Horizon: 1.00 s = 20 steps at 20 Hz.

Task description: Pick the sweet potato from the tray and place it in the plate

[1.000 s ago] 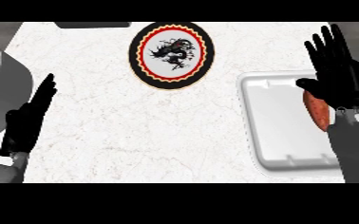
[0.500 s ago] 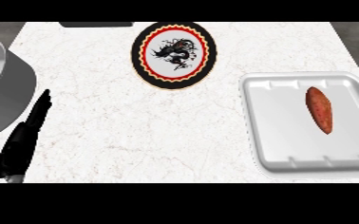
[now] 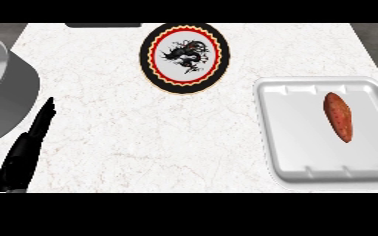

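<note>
Sweet potato untouched in the tray

Sweet potato (image 3: 338, 116), tapered with dull orange skin, lies at 3 o'clock in the white, glossy tray (image 3: 284, 130). It may roll away when pinched. The round patterned plate (image 3: 184, 57) sits at 12 o'clock. Left hand (image 3: 26, 147) rests at 8 o'clock, fingers straight together.

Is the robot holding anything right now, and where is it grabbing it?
Nothing is held. The left hand is open at the counter's left edge, touching nothing. The right hand is out of view. The sweet potato lies alone in the tray.
</note>
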Each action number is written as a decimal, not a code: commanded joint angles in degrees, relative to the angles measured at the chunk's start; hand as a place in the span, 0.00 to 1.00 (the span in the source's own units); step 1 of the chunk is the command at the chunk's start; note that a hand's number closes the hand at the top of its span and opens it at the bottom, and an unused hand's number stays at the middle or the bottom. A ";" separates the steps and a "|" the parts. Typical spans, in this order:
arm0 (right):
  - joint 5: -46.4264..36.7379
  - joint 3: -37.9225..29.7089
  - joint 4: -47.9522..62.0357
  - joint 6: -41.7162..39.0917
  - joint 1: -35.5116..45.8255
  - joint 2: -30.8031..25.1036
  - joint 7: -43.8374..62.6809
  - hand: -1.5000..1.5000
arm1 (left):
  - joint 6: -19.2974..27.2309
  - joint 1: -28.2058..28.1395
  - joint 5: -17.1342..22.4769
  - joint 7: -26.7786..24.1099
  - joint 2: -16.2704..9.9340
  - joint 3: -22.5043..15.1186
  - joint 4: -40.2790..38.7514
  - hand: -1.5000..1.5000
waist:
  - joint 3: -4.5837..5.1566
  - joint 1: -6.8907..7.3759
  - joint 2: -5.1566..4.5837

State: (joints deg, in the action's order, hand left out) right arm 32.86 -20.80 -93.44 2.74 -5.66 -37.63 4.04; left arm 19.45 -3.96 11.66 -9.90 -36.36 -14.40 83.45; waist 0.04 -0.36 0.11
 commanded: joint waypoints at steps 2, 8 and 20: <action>-1.53 -0.31 1.88 -7.35 -2.09 -10.14 7.89 0.00 | 0.05 -0.55 -1.31 -1.91 1.48 0.17 -2.42 0.50 | 0.02 0.20 -0.16; -3.77 3.77 8.56 -13.61 3.34 -14.69 14.06 0.00 | -0.27 0.47 -2.93 2.30 1.90 -0.30 1.42 0.50 | -0.07 1.06 -0.16; -15.62 15.80 26.98 -28.55 16.27 -15.91 11.95 0.00 | -1.56 2.78 -5.71 2.57 4.66 0.92 0.01 0.50 | -0.12 1.44 -0.37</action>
State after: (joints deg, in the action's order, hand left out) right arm 21.04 -7.69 -71.80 -20.08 8.25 -51.85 17.85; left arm 16.94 -2.22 7.68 -9.81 -32.77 -12.61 81.98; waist -0.05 1.18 -0.25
